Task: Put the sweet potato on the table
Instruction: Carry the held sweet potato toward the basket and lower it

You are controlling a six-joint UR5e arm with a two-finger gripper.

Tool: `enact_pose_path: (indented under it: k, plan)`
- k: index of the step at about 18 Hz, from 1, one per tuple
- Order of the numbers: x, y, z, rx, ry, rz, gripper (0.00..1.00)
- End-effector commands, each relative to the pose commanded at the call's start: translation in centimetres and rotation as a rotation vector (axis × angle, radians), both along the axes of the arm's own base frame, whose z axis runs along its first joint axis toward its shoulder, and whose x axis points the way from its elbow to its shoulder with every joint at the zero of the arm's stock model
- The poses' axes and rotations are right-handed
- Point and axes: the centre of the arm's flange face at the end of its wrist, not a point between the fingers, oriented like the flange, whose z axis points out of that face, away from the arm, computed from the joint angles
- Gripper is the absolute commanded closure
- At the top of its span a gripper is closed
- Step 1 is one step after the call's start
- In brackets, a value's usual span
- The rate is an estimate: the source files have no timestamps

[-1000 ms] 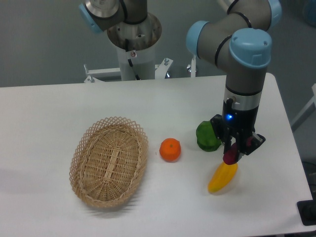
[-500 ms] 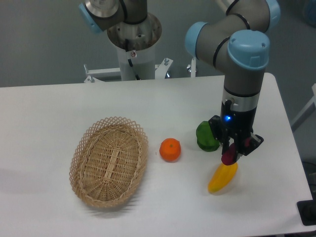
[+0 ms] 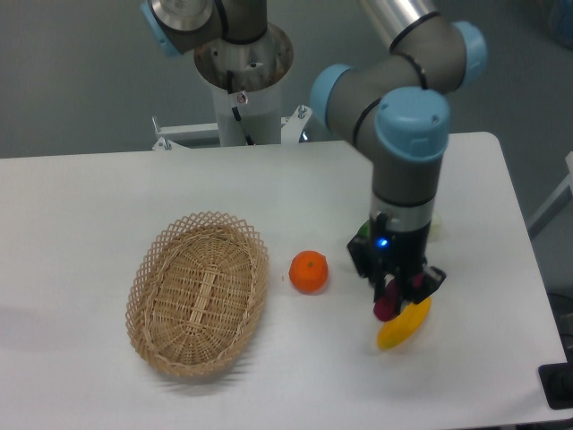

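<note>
Gripper [image 3: 391, 300] is clamped on the sweet potato [image 3: 386, 307], so mostly just a dark magenta end peeks out, held well above the counter [image 3: 89, 206], right beside the yellow fruit [image 3: 405, 324].

magenta sweet potato [image 3: 386, 307], white table [image 3: 107, 197], tan basket [image 3: 198, 293]
</note>
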Motion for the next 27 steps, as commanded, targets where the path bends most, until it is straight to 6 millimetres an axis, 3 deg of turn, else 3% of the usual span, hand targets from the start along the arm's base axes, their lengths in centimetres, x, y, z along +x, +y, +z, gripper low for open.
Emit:
enact_pose_path:
  k: [5, 10, 18, 27]
  plan:
    - [3.1, 4.6, -5.9, -0.047, 0.014, 0.07, 0.68]
    - [4.5, 5.3, -11.1, -0.136, -0.006, 0.077, 0.68]
    - [7.0, 5.0, -14.0, -0.188, -0.029, 0.055, 0.68]
    - [7.4, 5.2, -15.0, -0.202, -0.038, 0.041, 0.65]
